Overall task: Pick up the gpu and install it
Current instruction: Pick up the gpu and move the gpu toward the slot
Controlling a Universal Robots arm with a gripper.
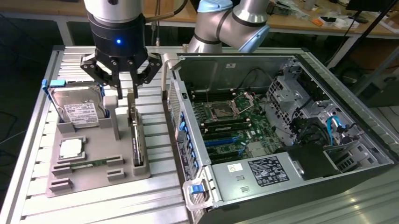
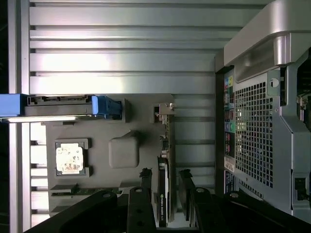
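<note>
The gpu (image 1: 136,140) stands on its long edge in a slot of the grey holder (image 1: 93,179), on the side nearest the computer case. My gripper (image 1: 126,94) hangs just above the card's far end, open. The wrist view looks down the card's thin edge: the gpu (image 2: 163,194) runs between my two black fingers (image 2: 146,194), with a gap on each side. Its silvery bracket (image 2: 166,109) sits at the far end of the holder. Nothing is gripped.
The holder also carries a hard drive in a blue frame (image 1: 78,109), a square processor (image 1: 72,148) and a narrow memory stick (image 1: 87,164). The open computer case (image 1: 281,140) lies close on the exterior view's right, its motherboard (image 1: 231,126) exposed. A slatted metal table (image 1: 124,200) is beneath.
</note>
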